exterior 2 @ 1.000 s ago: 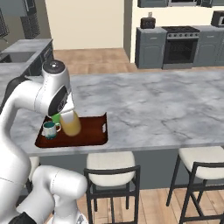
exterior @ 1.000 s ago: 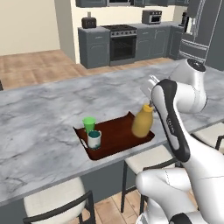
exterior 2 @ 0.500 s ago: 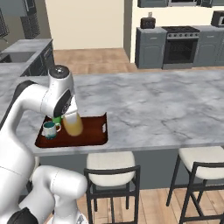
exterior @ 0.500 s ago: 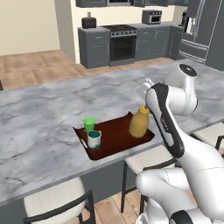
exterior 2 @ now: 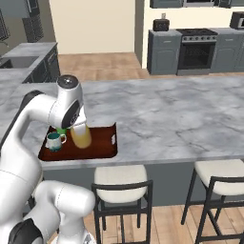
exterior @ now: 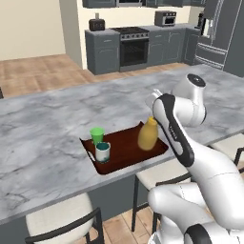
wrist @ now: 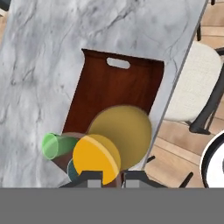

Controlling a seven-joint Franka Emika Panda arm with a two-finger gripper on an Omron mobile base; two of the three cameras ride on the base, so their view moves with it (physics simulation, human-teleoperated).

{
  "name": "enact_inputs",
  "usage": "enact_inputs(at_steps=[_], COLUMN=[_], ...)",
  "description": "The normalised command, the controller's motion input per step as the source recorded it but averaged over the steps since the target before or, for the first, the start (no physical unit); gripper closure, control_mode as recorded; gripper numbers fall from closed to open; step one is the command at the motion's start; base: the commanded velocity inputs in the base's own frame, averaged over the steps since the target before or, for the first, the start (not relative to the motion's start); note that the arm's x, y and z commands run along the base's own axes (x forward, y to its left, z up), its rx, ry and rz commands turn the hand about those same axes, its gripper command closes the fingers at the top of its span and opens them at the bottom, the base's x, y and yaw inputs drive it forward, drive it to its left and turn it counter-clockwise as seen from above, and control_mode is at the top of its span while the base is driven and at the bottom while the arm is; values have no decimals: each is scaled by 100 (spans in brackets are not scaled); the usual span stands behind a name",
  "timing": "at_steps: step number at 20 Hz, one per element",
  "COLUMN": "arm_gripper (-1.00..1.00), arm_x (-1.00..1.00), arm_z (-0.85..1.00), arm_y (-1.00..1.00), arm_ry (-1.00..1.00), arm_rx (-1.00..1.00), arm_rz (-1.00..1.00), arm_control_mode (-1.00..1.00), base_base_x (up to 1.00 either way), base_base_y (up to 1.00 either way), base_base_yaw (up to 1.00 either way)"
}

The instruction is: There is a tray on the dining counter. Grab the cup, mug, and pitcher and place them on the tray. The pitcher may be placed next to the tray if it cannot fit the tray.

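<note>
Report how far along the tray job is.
Done: the green cup and white mug stand on the tray on the dining counter. In hand: the claw is closed on the neck of the yellow pitcher, which is upright over the tray; whether its base touches the tray I cannot tell. Left: release it and pull the arm away.

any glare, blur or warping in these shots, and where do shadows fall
Left base view: even flat lighting, no glare, soft render; the pitcher casts almost no shadow on the tray. Right base view: dim shade under the dining counter. Hand view: steep foreshortening swells the pitcher's mouth, and the cup looks tipped sideways.
</note>
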Motion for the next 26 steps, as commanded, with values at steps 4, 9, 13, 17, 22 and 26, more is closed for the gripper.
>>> enact_inputs(at_steps=[4,9,13,17,22,26], arm_gripper=[100,100,100,100,100,100], arm_x=[21,31,29,28,23,30], arm_z=[-20,-15,-23,-22,-24,-32], arm_y=[4,0,0,0,0,1], arm_ry=[0,0,0,0,0,0], arm_rx=[0,0,1,1,0,1], arm_rz=[0,0,0,0,0,0], arm_control_mode=[-100,-100,-100,-100,-100,-100], base_base_x=[0,0,0,0,0,0], base_base_y=[0,0,0,0,0,0], base_base_yaw=[0,0,0,0,0,0])
